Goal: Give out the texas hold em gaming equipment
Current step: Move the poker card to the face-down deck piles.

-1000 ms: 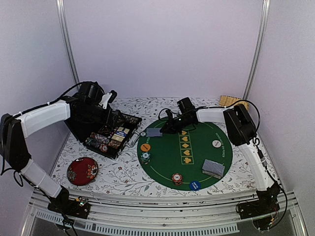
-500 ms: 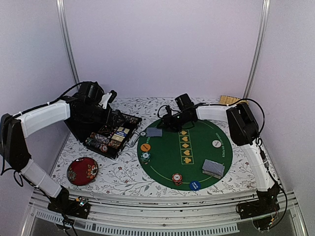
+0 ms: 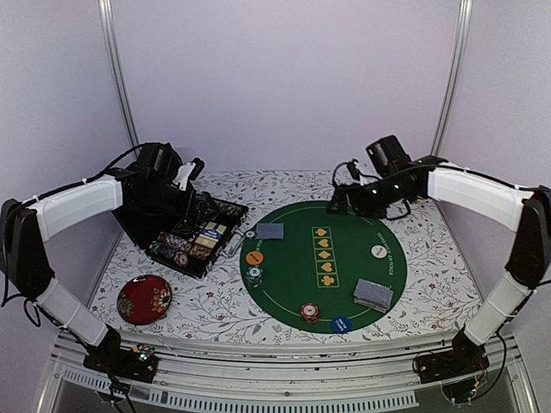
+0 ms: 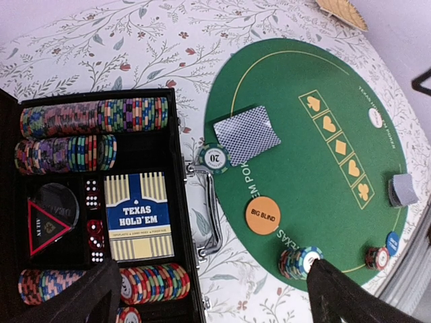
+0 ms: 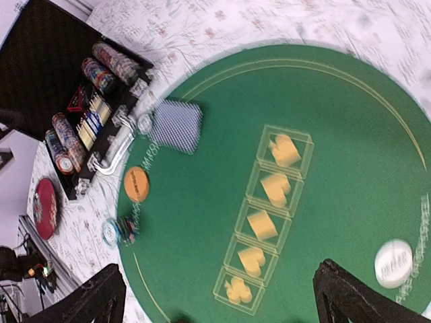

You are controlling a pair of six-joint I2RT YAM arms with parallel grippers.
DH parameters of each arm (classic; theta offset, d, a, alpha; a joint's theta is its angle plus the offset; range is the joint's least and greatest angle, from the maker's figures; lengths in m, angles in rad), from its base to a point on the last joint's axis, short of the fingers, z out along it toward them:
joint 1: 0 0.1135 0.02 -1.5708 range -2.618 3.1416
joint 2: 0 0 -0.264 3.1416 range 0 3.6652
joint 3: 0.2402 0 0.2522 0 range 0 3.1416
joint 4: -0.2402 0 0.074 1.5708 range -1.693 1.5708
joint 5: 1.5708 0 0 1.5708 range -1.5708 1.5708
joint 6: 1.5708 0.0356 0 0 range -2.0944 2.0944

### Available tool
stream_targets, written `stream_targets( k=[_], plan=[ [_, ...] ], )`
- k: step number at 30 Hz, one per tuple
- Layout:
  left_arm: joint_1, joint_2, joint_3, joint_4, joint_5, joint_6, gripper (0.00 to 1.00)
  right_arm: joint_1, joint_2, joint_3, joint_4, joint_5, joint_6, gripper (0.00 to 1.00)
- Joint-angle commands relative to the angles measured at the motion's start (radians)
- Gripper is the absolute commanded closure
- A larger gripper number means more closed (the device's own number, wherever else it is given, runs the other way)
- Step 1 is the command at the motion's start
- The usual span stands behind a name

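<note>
Currently the right gripper (image 5: pixel 219 291) hangs above the green mat (image 3: pixel 293 288), fingers spread wide, holding nothing. It is well apart from the face-down cards (image 3: pixel 269 231) at the mat's far-left edge, just beside a single chip (image 4: pixel 216 157). The left gripper (image 4: pixel 212 296) is likewise wide open and empty over the chip case (image 4: pixel 141 151). Judgement: that seat's cards are dealt. The next move calls for a clean pinch on the card pile (image 3: pixel 373 294), near right.

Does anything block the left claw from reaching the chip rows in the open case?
Nothing visible does. The chip rows lie uncovered in the open case, and the open left claw hangs above it with nothing in between.
</note>
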Motion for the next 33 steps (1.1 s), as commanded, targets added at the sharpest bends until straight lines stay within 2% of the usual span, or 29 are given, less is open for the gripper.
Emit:
stream_targets(
  k=[1,5,11,23,28,33],
  plan=[
    [0.011,0.008,0.016,-0.006,0.016,-0.011,0.02,-0.061,-0.187,-0.339,-0.106,0.007,0.059,0.01],
    [0.008,0.014,0.016,-0.006,0.028,-0.015,0.02,-0.111,-0.353,-0.582,-0.062,-0.031,0.145,0.01],
    [0.001,0.016,0.014,-0.006,0.025,-0.016,0.02,-0.112,-0.417,-0.742,-0.005,-0.098,0.216,0.01],
    [-0.005,0.013,0.012,-0.005,0.017,-0.009,0.02,-0.094,-0.384,-0.846,0.004,-0.029,0.261,0.03],
    [-0.005,0.015,0.012,-0.005,0.017,-0.008,0.02,-0.081,-0.330,-0.845,-0.031,0.033,0.258,0.07],
    [-0.005,0.017,0.012,-0.007,0.014,-0.008,0.02,-0.078,-0.340,-0.832,-0.071,0.063,0.257,0.14]
  ],
)
